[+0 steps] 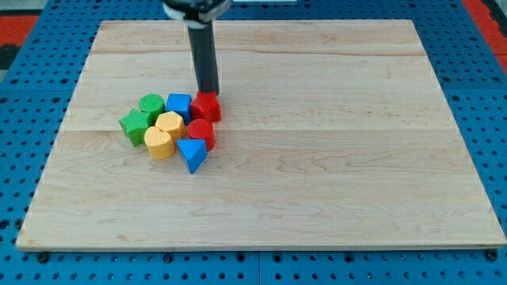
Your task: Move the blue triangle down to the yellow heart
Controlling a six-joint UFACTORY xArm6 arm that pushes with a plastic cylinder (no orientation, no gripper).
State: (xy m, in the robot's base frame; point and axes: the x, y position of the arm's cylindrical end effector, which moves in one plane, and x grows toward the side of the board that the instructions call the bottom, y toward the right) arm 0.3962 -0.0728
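The blue triangle [192,153] lies at the lower right of a tight cluster of blocks, touching the yellow heart [159,143] on its left. My tip [207,92] stands at the top right of the cluster, right behind a red block [207,106], well above the blue triangle. A second yellow block [170,123] sits just above the heart, and a round red block [201,131] sits just above the triangle.
A blue block [178,104] and two green blocks [151,105] [135,125] fill the cluster's top and left. The wooden board [317,158] rests on a blue pegboard; its edges lie far from the cluster.
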